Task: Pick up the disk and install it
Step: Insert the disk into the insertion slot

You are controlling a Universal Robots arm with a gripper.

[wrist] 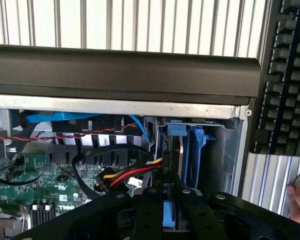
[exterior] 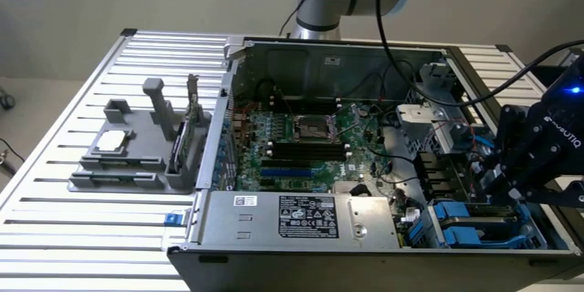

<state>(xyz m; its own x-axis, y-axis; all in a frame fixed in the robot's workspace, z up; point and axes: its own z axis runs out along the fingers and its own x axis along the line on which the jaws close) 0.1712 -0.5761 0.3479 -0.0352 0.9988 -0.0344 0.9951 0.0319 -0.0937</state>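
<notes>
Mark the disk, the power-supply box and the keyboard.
disk (wrist: 197,155), wrist view, on its blue carrier frame.
power-supply box (exterior: 308,217), exterior view, on its printed label.
keyboard (wrist: 290,75), wrist view, on its keys.

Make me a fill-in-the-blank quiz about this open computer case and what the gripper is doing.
1. The gripper is shut on the disk, whose plastic carrier is ____ in colour.
2. Just outside the computer case, the wrist view shows a black ____ for typing.
3. The grey fixture stands on the slatted table to the exterior view's ____ of the case.
Missing words: blue; keyboard; left.
</notes>
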